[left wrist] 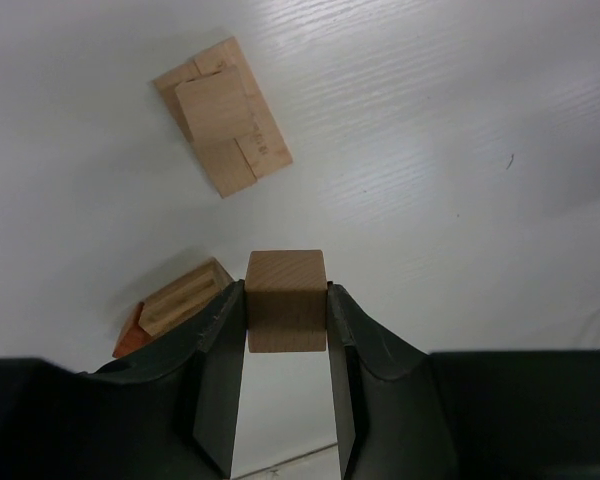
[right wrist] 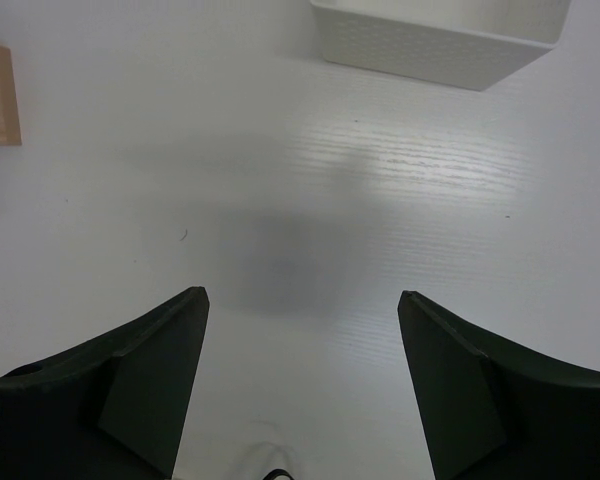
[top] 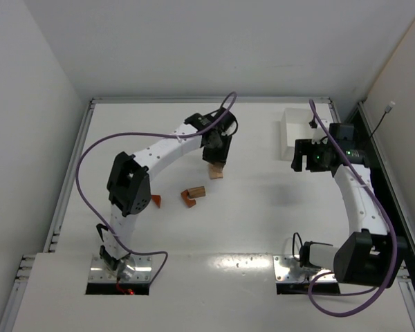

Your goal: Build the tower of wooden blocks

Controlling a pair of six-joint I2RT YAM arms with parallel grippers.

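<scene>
The left pincer (top: 216, 158) is pinching the cube (left wrist: 286, 298) between its two dark fingers, one pad pressing on each side face, and the cube's far end is sticking out past the fingertips. The cube is not touching the counter (top: 263, 207). Just beyond the cube, apart from it, the stack (left wrist: 223, 118) of pale bars is lying flat, with a shorter bar sitting across the top of the wider layer. Nearer the arm bases than the stack and a little to its left, a lone bar (top: 196, 191) is resting against the reddish arch (top: 187, 200); in the left wrist view this pair is partly hiding behind the left finger. Farther left of the stack again, beside the left arm's elbow, the orange wedge (top: 155, 200) is sitting alone. The right pincer (right wrist: 302, 296) is hanging well to the right of the stack with its fingers spread wide and gripping nothing. The white tray (right wrist: 430, 45) is standing to the right of the stack, just beyond the right pincer.
</scene>
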